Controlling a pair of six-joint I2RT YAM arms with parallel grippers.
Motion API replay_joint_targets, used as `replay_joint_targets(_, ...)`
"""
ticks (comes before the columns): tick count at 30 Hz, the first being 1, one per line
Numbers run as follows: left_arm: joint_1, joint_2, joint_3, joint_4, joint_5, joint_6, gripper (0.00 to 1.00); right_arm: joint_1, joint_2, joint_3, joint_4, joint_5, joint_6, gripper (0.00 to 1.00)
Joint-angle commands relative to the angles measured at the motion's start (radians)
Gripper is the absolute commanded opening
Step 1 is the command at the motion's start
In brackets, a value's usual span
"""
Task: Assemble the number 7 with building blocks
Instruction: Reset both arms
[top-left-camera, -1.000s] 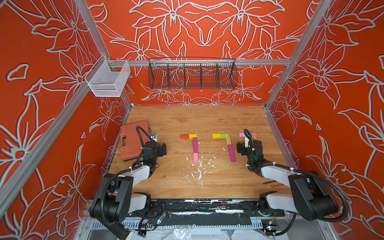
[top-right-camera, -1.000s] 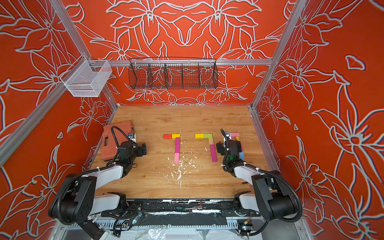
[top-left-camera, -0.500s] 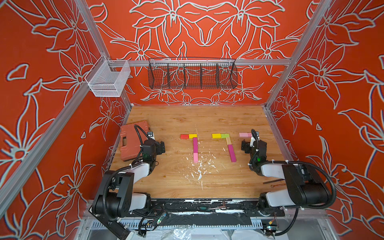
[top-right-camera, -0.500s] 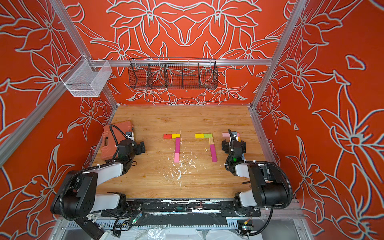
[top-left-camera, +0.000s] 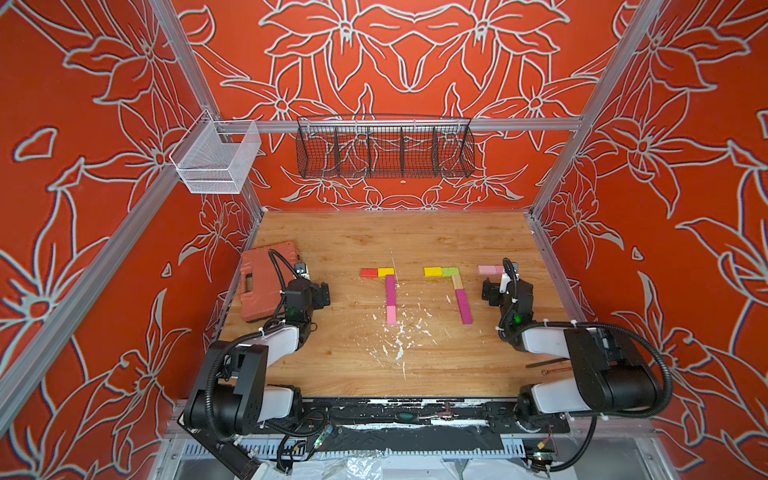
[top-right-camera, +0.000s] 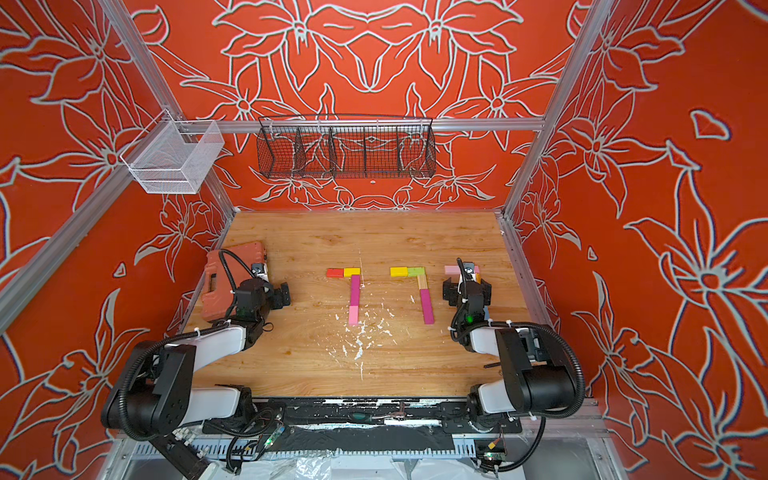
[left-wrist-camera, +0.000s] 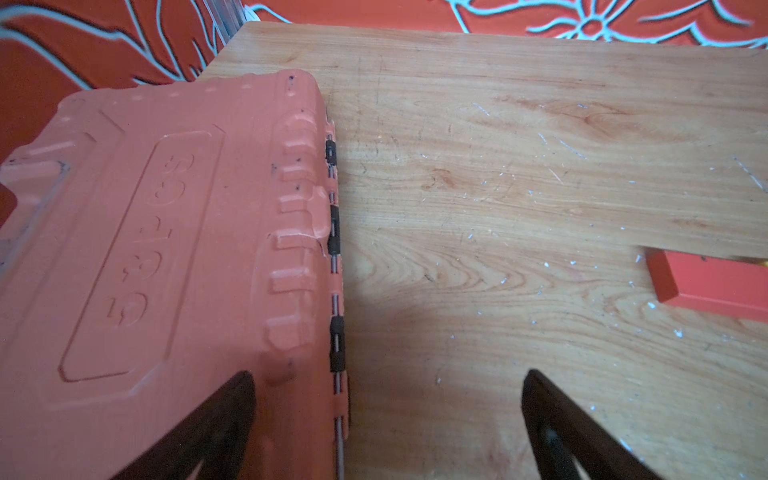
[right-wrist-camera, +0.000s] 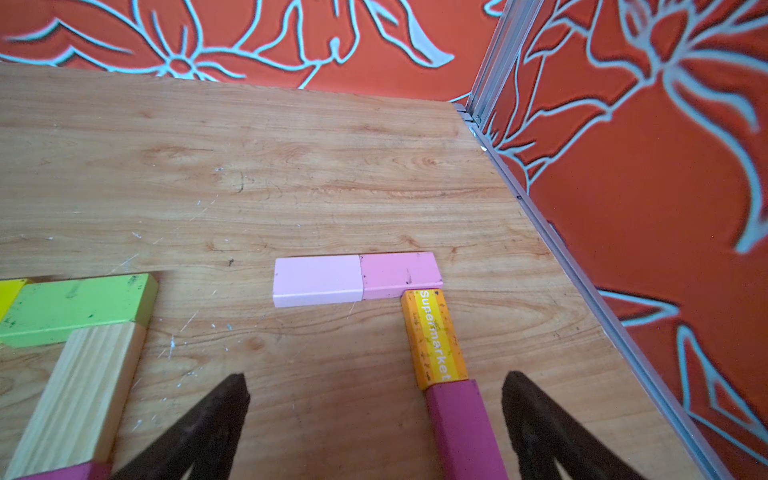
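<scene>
Building blocks (top-left-camera: 462, 306) lay flat as three 7 figures across the bench (top-left-camera: 374, 237).
Leftmost sat the tool case (top-left-camera: 262, 282), the left end effector (left-wrist-camera: 388, 374) spread wide and empty astride its hinged edge; then came a red-yellow-magenta-pink 7 (top-left-camera: 390, 291), a yellow-green-wood-magenta 7 (top-left-camera: 456, 282), and a pink-orange-magenta 7 (right-wrist-camera: 432, 336), its stem lying ungripped between the fingers of the right end effector (right-wrist-camera: 376, 375), which was fully open.

Robot test cell in a lab, enclosure of aluminium frame rails (top-left-camera: 399, 124) and orange floral-print panels (top-left-camera: 104, 124), scuffed wooden tabletop (top-left-camera: 395, 232), left arm (top-left-camera: 274, 338) and right arm (top-left-camera: 544, 338) mounted at its front edge, exposed wiring (top-left-camera: 299, 432), black wire basket (top-left-camera: 384, 149) and white mesh bin (top-left-camera: 214, 160) hung on the rails
</scene>
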Motion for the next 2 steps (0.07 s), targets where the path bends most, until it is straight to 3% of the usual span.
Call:
replay_joint_targets(1,0.006,0.007,0.011,0.007,0.004,-0.003,0.97,-0.003,-0.009,0.001,0.003,-0.010,0.021,0.98)
replay_joint_targets(2,0.006,0.006,0.012,0.007,0.004,-0.003,0.97,-0.004,-0.006,0.001,0.011,-0.010,0.018,0.98)
